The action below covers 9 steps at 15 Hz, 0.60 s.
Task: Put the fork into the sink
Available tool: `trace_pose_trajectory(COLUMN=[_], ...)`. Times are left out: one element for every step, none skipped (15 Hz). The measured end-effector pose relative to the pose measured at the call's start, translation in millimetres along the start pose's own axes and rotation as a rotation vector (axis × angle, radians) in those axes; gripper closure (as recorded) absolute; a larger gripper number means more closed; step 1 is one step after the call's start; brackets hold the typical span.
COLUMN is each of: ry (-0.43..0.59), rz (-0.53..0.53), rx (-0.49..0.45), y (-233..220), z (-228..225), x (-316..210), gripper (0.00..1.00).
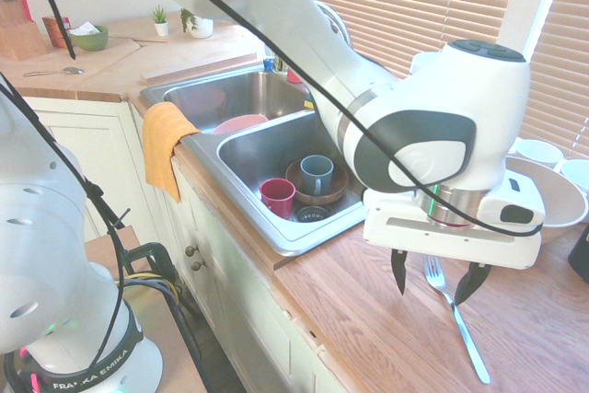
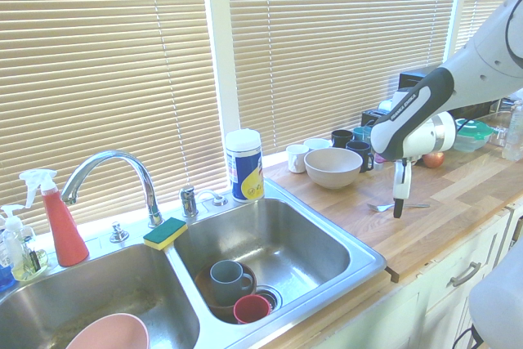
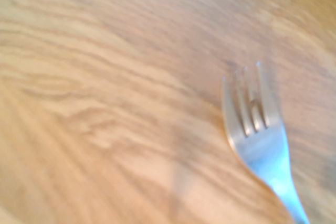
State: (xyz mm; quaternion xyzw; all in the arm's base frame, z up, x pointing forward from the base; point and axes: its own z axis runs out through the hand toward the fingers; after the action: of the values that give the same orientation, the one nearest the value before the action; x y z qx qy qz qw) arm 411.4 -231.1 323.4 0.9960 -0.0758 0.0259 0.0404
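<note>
So I've got one fork [image 1: 462,330] lying on the wooden counter [image 1: 368,301], beside the double sink [image 2: 369,262], not in it. The arm reaches over the counter with its wrist bent down, and the gripper [image 1: 436,287] points at the wood with its two fingers spread wide, one either side of the fork in the first exterior view, nothing gripped. My wrist view is soft, but I count four tines. For containers: the basin nearer the fork has two mugs, one blue-grey [image 1: 317,173] and one red [image 1: 278,196], plus one brown bowl [image 1: 335,192], with the blue-grey mug sitting in that bowl and the red one just beside it. The other basin has one pink bowl [image 2: 109,336]. Up on the counter there's one big white bowl [image 2: 333,167] near several cups, and one green bowl [image 1: 89,39] with something white in it, near one spoon [image 1: 53,72].
</note>
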Motion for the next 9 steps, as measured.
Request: trace_pose_trajectory(ry=[-0.003, -0.007, -0.011, -0.010, -0.009, -0.006, -0.003, -0.001, -0.001], rz=[0.002, 0.004, 0.005, 0.008, 0.009, 0.014, 0.020, 0.028, 0.033], rx=[0.001, 0.001, 0.000, 0.000, 0.000, 0.001, 0.004, 0.008, 0.014], y=[0.0, 0.4, 1.1, 2.1, 2.7, 3.5, 4.8, 6.2, 7.1], z=[3.1, 5.4, 7.6, 7.7, 7.4, 6.3, 5.4, 4.9, 4.6], x=[3.5, 6.1, 7.7, 9.0, 10.0, 11.2, 11.8, 11.8, 11.8], gripper=[1.00, 1.00, 1.00, 1.00, 1.00, 1.00, 1.00, 1.00, 1.00])
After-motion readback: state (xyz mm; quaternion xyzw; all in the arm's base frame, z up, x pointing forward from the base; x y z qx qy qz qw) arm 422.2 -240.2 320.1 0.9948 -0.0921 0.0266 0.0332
